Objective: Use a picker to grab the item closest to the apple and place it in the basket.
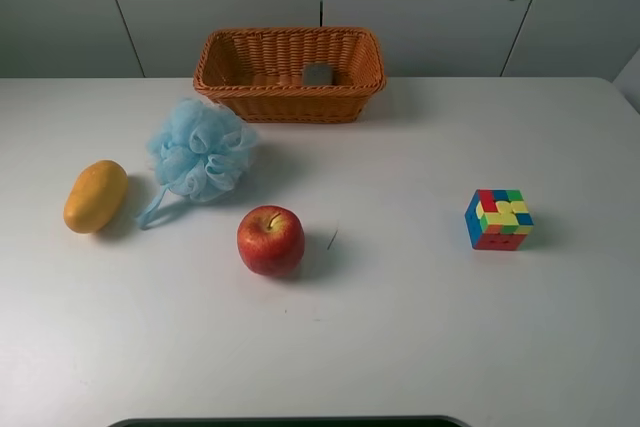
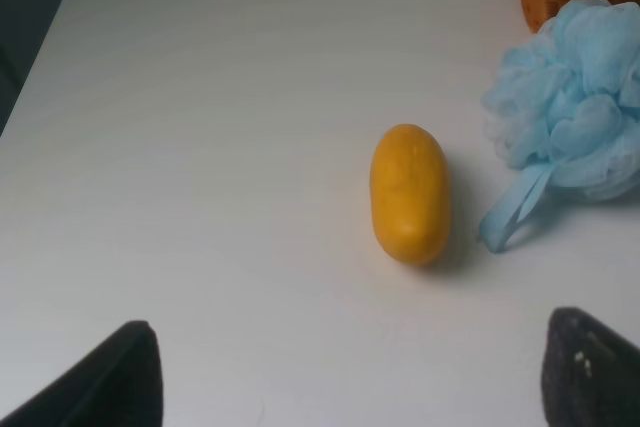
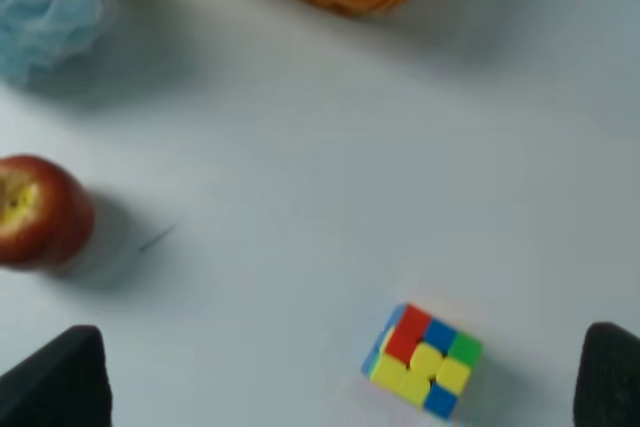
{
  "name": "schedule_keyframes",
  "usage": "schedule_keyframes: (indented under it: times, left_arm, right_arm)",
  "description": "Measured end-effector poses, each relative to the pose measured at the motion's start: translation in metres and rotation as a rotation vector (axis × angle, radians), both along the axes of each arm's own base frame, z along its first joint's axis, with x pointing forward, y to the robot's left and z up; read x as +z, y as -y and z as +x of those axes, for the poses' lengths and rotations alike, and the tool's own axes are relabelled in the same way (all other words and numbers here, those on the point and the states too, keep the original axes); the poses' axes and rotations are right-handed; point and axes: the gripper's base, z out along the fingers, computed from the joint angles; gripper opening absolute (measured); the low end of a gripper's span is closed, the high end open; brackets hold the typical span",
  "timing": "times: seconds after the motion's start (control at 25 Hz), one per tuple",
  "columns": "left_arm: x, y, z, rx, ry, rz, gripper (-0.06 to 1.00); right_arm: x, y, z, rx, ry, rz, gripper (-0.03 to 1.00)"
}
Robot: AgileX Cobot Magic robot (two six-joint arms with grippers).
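1. Progress is at the very start, as I judge it: the blue bath pouf, which lies nearest the apple, rests on the white counter just beside the apple and in front of the wicker basket, untouched.
2. Left pincer hangs above the counter near the yellow mango-like fruit, fingers spread wide with nothing between them; the pouf shows off to one side in that wrist view.
3. Right pincer likewise stands parted and holds nothing, over the counter near the colourful puzzle cube, with the apple in sight farther off.
4. Basket already holds a small grey object; what it is cannot be told.
5. Remaining, by my reading: reach the pouf, close on it, lift it, carry it over the basket rim and let go. The left arm looks the nearer one.
6. Writing, brands or labels: none legible on any object in the three views.
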Motion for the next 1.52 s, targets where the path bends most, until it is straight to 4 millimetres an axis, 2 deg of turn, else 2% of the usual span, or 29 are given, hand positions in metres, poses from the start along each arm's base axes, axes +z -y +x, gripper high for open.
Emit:
schedule_keyframes:
  times: [0.28,0.4,0.6,0.96,1.12,1.52]
  left_arm:
    - [0.0,0.0,0.0,0.0,0.0,0.0,0.73]
    - [0.0,0.0,0.0,0.0,0.0,0.0,0.73]
    - [0.0,0.0,0.0,0.0,0.0,0.0,0.73]
    - [0.0,0.0,0.0,0.0,0.0,0.0,0.73]
    - [0.0,0.0,0.0,0.0,0.0,0.0,0.73]
    - [0.0,0.0,0.0,0.003,0.0,0.005,0.73]
  right_arm:
    - [-0.017,0.033,-0.063,0.0,0.05,0.026,0.7]
    - [-0.032,0.046,-0.084,-0.026,0.057,0.038,0.7]
    - [-0.066,0.067,-0.113,-0.198,0.044,0.116,0.7]
    - [-0.117,0.083,-0.162,-0.403,0.249,0.162,0.7]
    - [-0.122,0.083,-0.185,-0.419,0.428,0.176,0.7]
    - [-0.121,0.083,-0.189,-0.416,0.465,0.189,0.7]
